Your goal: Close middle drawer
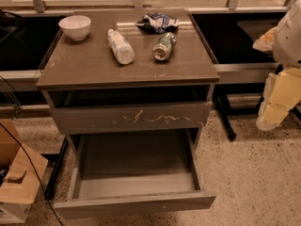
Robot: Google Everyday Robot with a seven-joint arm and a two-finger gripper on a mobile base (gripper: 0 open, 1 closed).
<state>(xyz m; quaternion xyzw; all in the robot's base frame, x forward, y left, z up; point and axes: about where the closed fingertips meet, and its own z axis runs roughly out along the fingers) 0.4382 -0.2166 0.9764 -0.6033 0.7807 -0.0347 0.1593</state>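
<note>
The middle drawer (136, 203) is pulled far out of the grey-brown cabinet. Its plain front panel is nearest to me and its shallow grey box interior (135, 166) holds nothing. Above it is the drawer front with pale whitish scratch marks (131, 118), which stands slightly out from the cabinet. My gripper (277, 102) hangs at the right edge of the view. It is off to the right of the cabinet, higher than the scratched front, and touches nothing.
On the cabinet top (84, 69) are a white bowl (75, 26), a plastic bottle lying down (120, 46), a green can on its side (163, 46) and a crumpled bag (157, 21). Cardboard boxes (19, 182) and a cable lie on the floor at left. Black frame legs (225, 119) stand at right.
</note>
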